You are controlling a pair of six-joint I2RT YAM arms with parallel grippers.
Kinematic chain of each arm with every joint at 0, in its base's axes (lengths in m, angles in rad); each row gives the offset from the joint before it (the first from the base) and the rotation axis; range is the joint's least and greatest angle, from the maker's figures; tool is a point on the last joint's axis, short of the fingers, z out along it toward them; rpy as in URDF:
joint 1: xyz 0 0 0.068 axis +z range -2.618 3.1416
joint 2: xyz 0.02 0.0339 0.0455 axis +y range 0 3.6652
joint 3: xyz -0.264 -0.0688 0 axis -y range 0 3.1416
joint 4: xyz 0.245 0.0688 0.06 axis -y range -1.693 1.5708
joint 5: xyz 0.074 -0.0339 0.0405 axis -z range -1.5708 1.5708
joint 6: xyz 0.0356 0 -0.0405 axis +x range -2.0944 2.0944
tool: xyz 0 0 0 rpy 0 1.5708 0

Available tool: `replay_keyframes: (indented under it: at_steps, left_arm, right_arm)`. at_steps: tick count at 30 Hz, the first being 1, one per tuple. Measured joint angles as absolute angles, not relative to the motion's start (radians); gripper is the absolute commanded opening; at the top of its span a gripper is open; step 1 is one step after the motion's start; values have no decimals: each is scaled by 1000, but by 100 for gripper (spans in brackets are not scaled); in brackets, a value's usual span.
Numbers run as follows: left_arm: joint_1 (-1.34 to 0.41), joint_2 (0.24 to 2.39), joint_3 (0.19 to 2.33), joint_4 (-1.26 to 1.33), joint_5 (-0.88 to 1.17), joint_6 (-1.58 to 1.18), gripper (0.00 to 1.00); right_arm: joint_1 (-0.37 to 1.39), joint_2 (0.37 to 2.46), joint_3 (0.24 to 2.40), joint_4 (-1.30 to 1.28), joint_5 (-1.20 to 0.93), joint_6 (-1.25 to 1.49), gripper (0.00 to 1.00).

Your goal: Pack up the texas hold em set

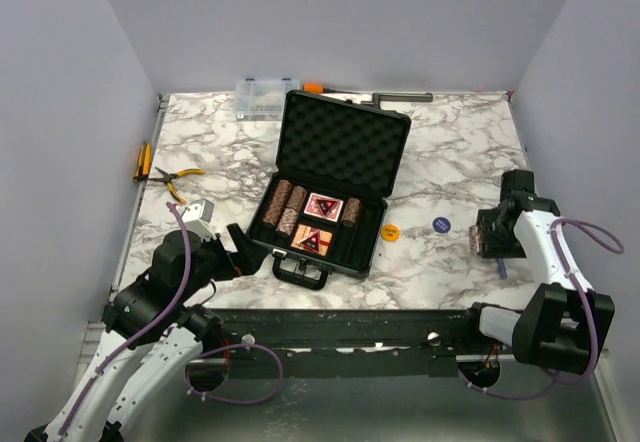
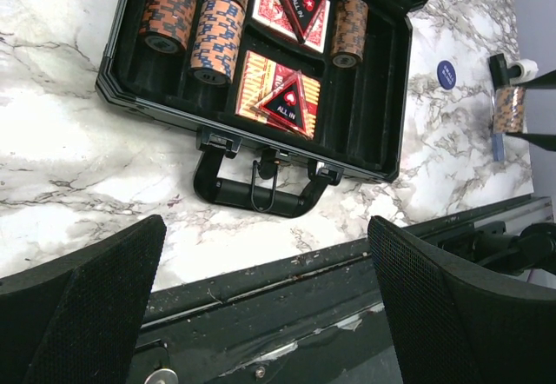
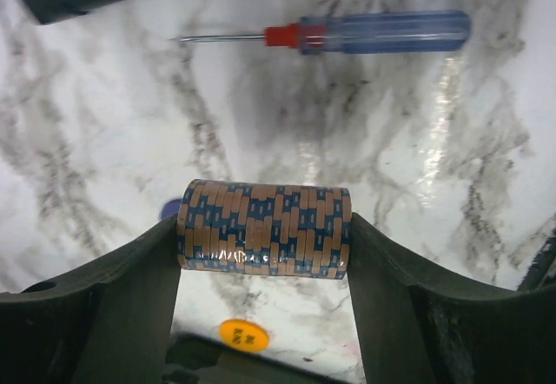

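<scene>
The black case (image 1: 345,142) sat open in the middle of the marble table (image 1: 450,152). Its lid stood up on the far side. Its handle (image 1: 300,270) pointed at the near edge, turned a little to the left arm. Inside, chip stacks (image 1: 285,207) lay on their sides at the left end, in two rows side by side. Their long way ran from the handle side to the lid side. One more stack (image 1: 350,210) lay the same way at the right end. Between them were two red card decks (image 2: 252,80), each with a triangle token (image 2: 287,102) on top.

The left gripper (image 2: 265,245) was spread wide with nothing in it, just near the handle.

The right gripper (image 3: 265,254) was well off to the right of the case. It squeezed a brown chip roll (image 3: 265,228) between its two fingers. The roll lay flat, its long way going from one finger across to the other.

An orange round token (image 1: 390,231) and a blue round token (image 1: 441,224) lay on the table between the case and the right gripper. A blue screwdriver (image 3: 382,32) lay on the table near the roll.
</scene>
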State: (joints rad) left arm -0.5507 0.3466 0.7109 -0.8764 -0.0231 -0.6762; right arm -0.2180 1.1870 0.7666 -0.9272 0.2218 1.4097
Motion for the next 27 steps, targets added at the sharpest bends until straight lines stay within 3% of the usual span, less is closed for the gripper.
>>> replay_keyframes:
  at_steps: [5,12,22,27]
  left_arm:
    - [-549,347,711,-876,-23,-676,98]
    - [-549,347,711,-876,-23,-676,99]
    - [-546,336,711,-876,-23,-676,98]
    - [-545,335,711,-876,-23,-676,98]
  right_arm:
    - [-218,1187,855,-925,196,1385,18]
    - [-218,1171,876,-923,104,1386,1]
    - [-213,1185,940,-899,-54,1399,1]
    - [-119,1214,950,-876,-96,1474,1]
